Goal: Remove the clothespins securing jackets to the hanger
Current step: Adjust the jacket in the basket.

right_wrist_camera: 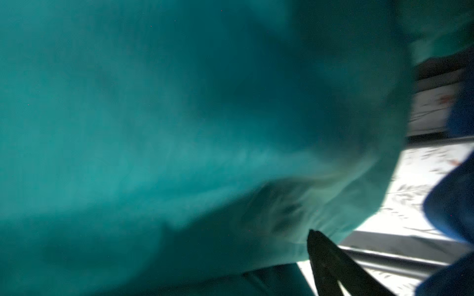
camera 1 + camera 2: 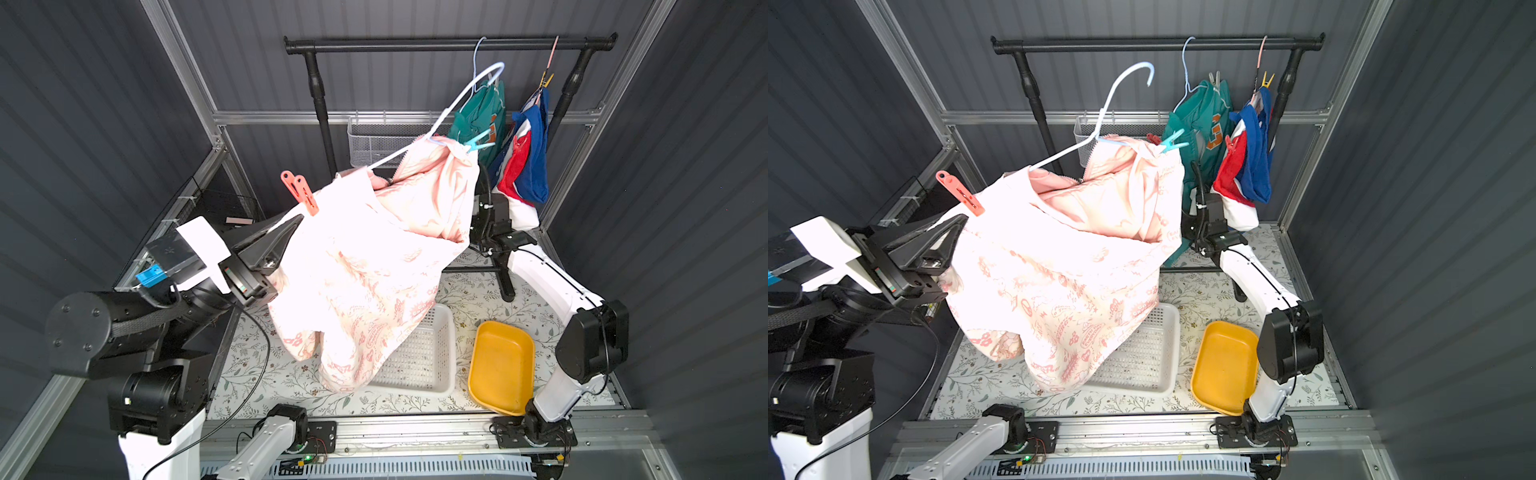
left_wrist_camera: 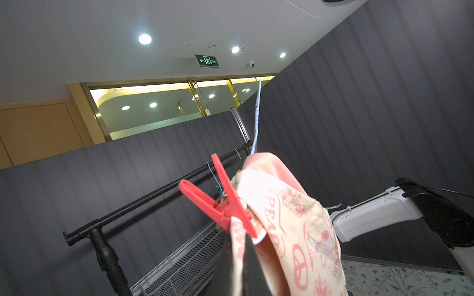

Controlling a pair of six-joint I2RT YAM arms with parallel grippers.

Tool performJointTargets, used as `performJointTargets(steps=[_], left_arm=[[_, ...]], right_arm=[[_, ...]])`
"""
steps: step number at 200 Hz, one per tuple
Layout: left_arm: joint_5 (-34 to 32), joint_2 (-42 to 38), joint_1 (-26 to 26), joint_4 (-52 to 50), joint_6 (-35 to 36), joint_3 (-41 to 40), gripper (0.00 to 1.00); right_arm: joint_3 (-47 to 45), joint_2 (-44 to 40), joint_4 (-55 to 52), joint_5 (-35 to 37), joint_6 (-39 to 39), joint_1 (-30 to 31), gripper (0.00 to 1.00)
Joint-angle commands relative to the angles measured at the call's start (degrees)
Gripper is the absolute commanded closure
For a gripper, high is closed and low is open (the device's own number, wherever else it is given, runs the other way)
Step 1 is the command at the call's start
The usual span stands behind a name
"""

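My left gripper (image 2: 291, 226) (image 3: 243, 239) is shut on an edge of the cream-and-pink jacket (image 2: 365, 257) (image 2: 1059, 249), just below a red clothespin (image 2: 298, 192) (image 2: 960, 193) (image 3: 223, 202). A pale teal clothespin (image 2: 480, 141) (image 2: 1173, 142) pins the far shoulder to the pale hanger (image 2: 457, 99), whose hook hangs free of the rail. The teal jacket (image 2: 1204, 120) (image 1: 179, 128) and the red-white-blue jacket (image 2: 528, 158) hang on the rail, the latter under a yellow clothespin (image 2: 546, 79). My right gripper is hidden behind the cream jacket in both top views. One black finger (image 1: 325, 256) shows against teal cloth, jaws wide.
The black rail (image 2: 415, 43) spans the back on two posts, with a wire mesh basket (image 2: 374, 141) behind. A white slotted basket (image 2: 451, 332) sits under the cream jacket's hem. Beside it lies a yellow tray (image 2: 500, 365). The right arm (image 2: 548, 270) reaches along the right side.
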Motion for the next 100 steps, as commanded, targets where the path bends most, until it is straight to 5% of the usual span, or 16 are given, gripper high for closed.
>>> performJointTargets(steps=[1, 54, 100], left_arm=[[1.27, 0.87, -0.28, 9.89, -2.32, -1.59, 1.00], [-4.71, 3.87, -0.28, 9.92, -0.81, -1.40, 1.00], [-1.89, 2.38, -0.28, 13.35, 0.80, -8.59, 1.00]], right_arm=[[-1.28, -1.42, 4.73, -6.97, 1.87, 0.32, 0.01], [-11.19, -9.41, 7.79, -10.37, 3.77, 0.62, 0.01], [-18.24, -17.50, 4.87, -9.82, 3.37, 3.97, 0.01]])
